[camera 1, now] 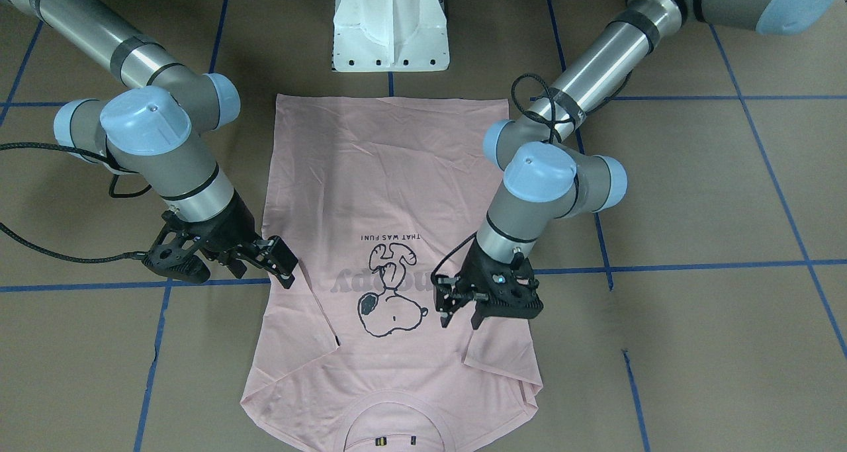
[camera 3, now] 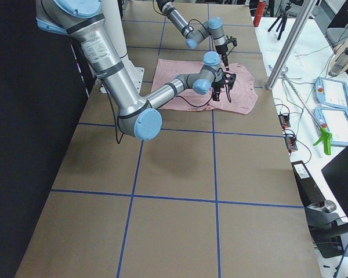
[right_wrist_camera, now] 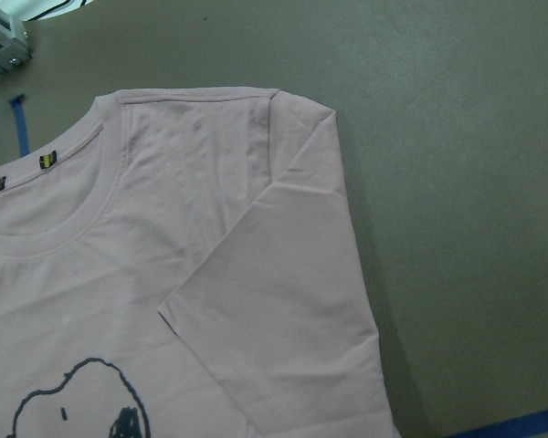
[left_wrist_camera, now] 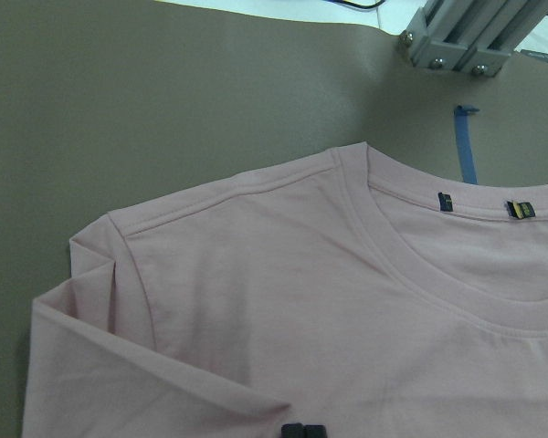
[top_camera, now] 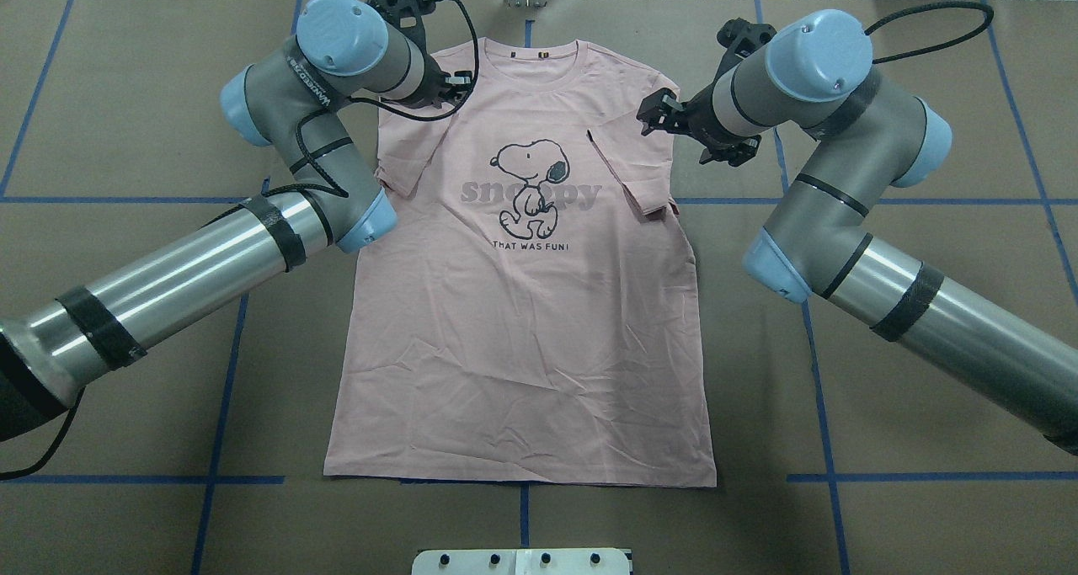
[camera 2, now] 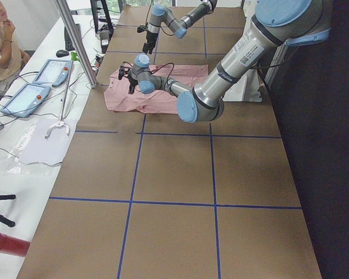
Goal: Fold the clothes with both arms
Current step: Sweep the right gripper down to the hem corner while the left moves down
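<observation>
The pale pink T-shirt (top_camera: 522, 322) lies flat and face up on the brown table, its collar (top_camera: 530, 49) away from the robot. Both short sleeves are folded inward onto the front. It also shows in the front view (camera 1: 384, 174). My left gripper (camera 1: 475, 323) hovers over the shirt's shoulder by its folded sleeve (left_wrist_camera: 119, 347); its fingertips (left_wrist_camera: 292, 431) are partly open and hold nothing. My right gripper (camera 1: 286, 280) hovers at the other shoulder beside the folded sleeve (right_wrist_camera: 292, 301). No fingertips show in its wrist view and it looks open and empty.
The white pedestal base (camera 1: 390, 28) stands at the robot's edge of the table. Blue tape lines (top_camera: 842, 200) grid the surface. An aluminium post (camera 2: 75, 40) stands past the collar, and beyond it sit tablets (camera 2: 26, 96) and an operator (camera 2: 0, 46).
</observation>
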{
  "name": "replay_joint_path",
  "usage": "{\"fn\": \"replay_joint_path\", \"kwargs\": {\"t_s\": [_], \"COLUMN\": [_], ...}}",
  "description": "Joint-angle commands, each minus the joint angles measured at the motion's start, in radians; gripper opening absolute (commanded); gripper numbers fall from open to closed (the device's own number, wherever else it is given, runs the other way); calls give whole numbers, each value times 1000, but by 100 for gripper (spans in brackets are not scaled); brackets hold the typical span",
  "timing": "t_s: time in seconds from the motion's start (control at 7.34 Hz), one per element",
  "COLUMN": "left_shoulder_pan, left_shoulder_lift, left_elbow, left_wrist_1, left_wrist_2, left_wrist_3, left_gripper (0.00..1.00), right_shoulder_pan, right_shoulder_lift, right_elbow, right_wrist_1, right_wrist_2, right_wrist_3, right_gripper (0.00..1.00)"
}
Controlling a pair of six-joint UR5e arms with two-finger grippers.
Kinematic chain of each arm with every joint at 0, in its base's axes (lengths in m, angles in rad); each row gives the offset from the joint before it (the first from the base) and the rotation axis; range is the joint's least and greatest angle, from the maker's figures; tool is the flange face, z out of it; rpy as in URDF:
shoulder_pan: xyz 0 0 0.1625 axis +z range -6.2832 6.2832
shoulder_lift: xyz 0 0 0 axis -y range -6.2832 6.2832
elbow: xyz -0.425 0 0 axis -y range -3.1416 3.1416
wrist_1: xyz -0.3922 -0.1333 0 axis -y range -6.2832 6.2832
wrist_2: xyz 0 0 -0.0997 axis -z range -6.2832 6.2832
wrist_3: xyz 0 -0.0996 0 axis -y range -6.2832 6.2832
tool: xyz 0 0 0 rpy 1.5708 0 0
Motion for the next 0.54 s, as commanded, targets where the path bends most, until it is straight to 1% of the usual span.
{"fn": "replay_joint_path", "kwargs": {"t_s": [0.0,0.14,0.27,0.41], "left_shoulder_pan": [83,95,96,93], "left_shoulder_lift": [158,201,305,376], "left_elbow": [-287,-362,-477,-542], "left_wrist_1": [9,9,10,10], "left_wrist_2": [-2,-2,-54,-141], "left_wrist_3": [-97,-112,-109,-109], "left_gripper": [91,90,84,83], "right_shoulder_pan": [-103,-213,-319,-426], "right_shoulder_lift": [-99,-177,-233,-248], "right_elbow": [188,290,391,485], "right_wrist_1": [-9,-13,-69,-213], "right_wrist_2": [-51,-150,-247,-328], "right_wrist_3": [166,260,319,372], "right_gripper": [100,100,100,99]}}
